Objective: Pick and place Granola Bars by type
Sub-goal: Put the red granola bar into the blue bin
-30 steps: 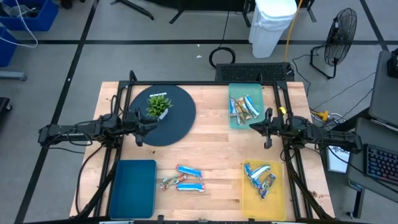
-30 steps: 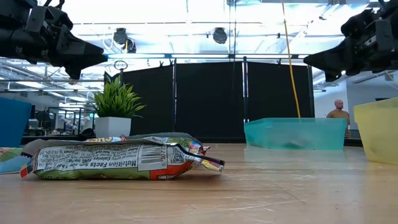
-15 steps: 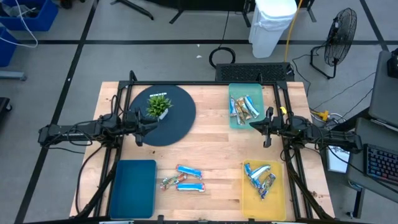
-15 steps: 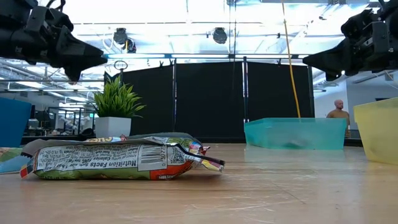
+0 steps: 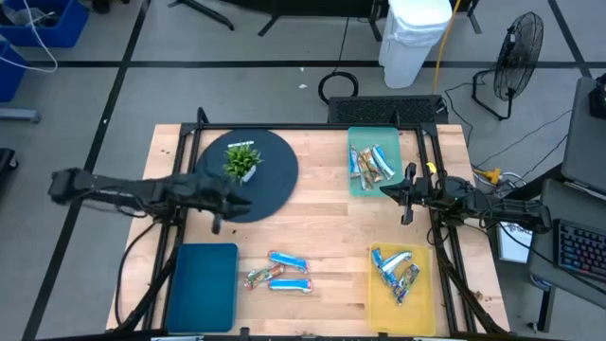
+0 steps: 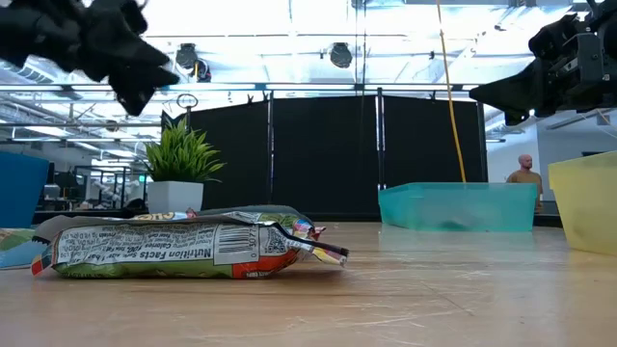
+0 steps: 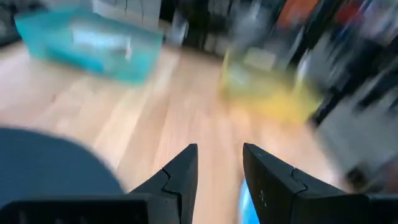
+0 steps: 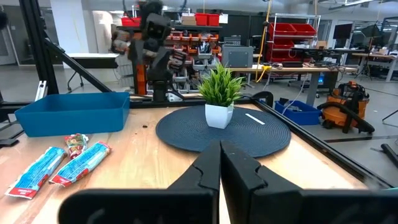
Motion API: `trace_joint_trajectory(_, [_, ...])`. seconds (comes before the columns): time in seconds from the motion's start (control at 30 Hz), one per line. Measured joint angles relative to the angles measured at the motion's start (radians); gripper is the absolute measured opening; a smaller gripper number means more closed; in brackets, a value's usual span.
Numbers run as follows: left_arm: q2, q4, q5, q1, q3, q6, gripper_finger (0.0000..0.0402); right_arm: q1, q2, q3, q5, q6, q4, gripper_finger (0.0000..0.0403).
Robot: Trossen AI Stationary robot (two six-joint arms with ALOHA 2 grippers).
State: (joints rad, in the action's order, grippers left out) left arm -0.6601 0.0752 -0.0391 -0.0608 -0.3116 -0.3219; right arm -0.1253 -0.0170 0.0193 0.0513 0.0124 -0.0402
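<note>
my left gripper [image 5: 239, 202] empty with fingers parted, raised over the dark round mat [image 5: 270, 185], three Granola Bars [image 5: 279, 273] on the wood just ahead of and below it, my right gripper [image 5: 390, 192] clenched empty beside the teal tray [image 5: 358, 180]

Left wrist view blurred; teal tray [image 7: 87, 43] contents indistinct.

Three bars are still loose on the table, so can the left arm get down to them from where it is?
Probably yes. The left gripper hangs open above the dark round mat, and the loose bars lie on bare wood beside the blue tray, with nothing visible between. The right gripper waits far off.
</note>
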Motion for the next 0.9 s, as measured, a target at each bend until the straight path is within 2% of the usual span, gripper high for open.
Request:
trace_joint_trajectory(0.1, [-0.222, -0.151, 0.096, -0.090, -0.143, 0.077, 0.0133, 0.000, 0.000, 0.000, 0.000, 0.000, 0.000, 0.0004])
trace_joint_trajectory(0.2, [-0.449, -0.275, 0.166, -0.155, -0.306, 0.133, 0.0151, 0.000, 0.000, 0.000, 0.000, 0.000, 0.000, 0.0004])
trace_joint_trajectory(0.33, [-0.718, -0.444, 0.194, -0.214, -0.523, 0.144, 0.0197, 0.000, -0.001, 0.000, 0.000, 0.000, 0.000, 0.0004])
trace_joint_trajectory(0.5, [-0.979, -0.630, 0.180, -0.259, -0.732, 0.144, 0.0256, 0.000, -0.001, 0.000, 0.000, 0.000, 0.000, 0.0004])
trace_joint_trajectory(0.67, [-1.137, -0.689, 0.098, -0.270, -0.848, 0.153, 0.0285, 0.000, -0.001, 0.000, 0.000, 0.000, 0.000, 0.0004])
trace_joint_trajectory(0.9, [-1.206, -0.693, 0.085, -0.270, -0.891, 0.155, 0.0269, 0.000, -0.001, 0.000, 0.000, 0.000, 0.000, 0.0004])
